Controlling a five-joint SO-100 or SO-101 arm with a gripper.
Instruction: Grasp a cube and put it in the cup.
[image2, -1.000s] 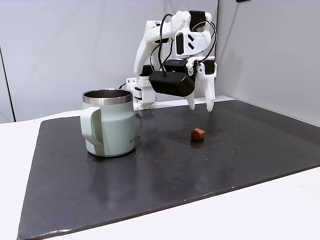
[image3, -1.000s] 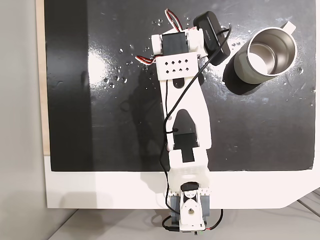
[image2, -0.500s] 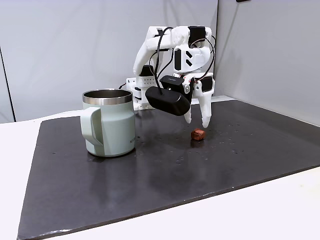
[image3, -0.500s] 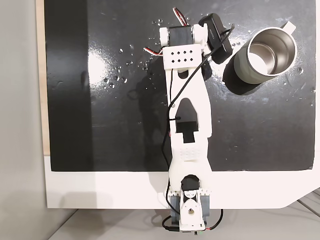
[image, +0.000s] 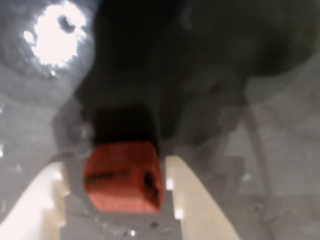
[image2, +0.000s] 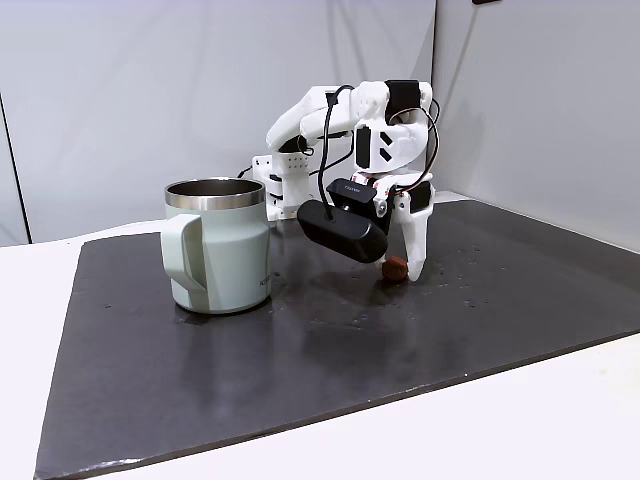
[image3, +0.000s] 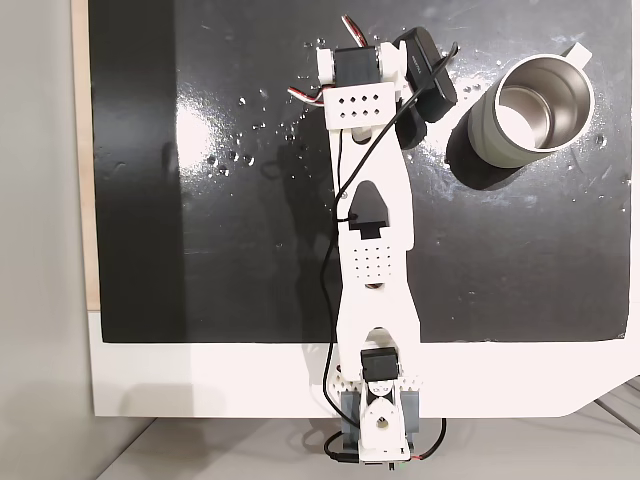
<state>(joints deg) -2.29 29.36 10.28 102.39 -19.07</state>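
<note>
The gripper (image2: 400, 275) is reaching down onto the dark mat (image2: 330, 330) on the desk, fingers about half open and straddling the cube (image2: 395, 266). In the wrist view the cube (image: 124, 175) is sitting between the two pale fingers (image: 192, 195), small gaps on both sides, nothing pinched. The cup (image2: 218, 245) is standing upright, well apart to the left in that fixed view.

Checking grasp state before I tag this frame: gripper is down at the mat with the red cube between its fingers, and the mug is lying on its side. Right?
Not quite: the mug stands upright, steel rim up, in the fixed side view. The rest holds: the gripper is down at the mat, cube between its fingers.
</note>
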